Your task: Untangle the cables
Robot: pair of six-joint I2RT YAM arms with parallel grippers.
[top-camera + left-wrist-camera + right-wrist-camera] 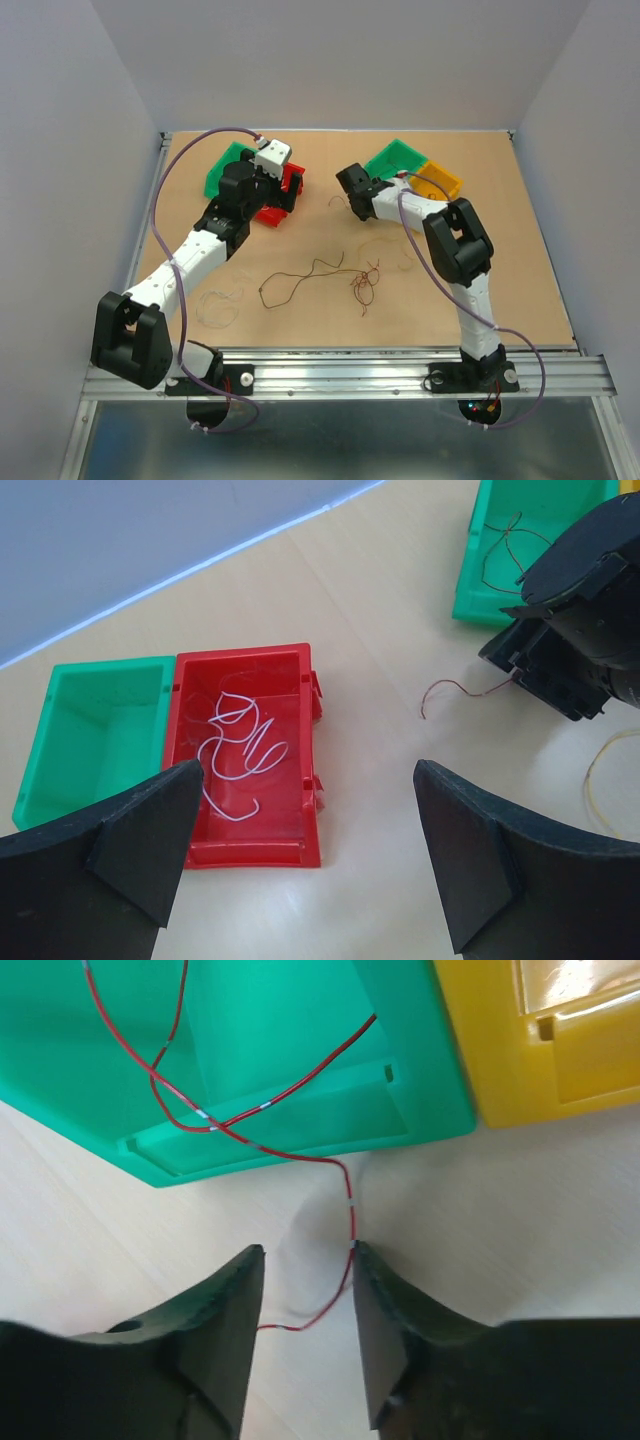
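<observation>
Red wire [352, 1222] drapes from the green bin [280, 1020] between the right gripper's [307, 1252] half-spread jaws, seemingly unpinched; white wire [240, 750] lies in the red bin [250, 852]; left gripper [307, 772] gapes; brown tangle [362, 282] unsorted mid-table.

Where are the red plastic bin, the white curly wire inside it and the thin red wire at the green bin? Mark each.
Red plastic bin [260, 852]: left wrist view, near wall.
White curly wire [240, 748]: left wrist view, middle loops.
Thin red wire [351, 1210]: right wrist view, upright stretch.
</observation>
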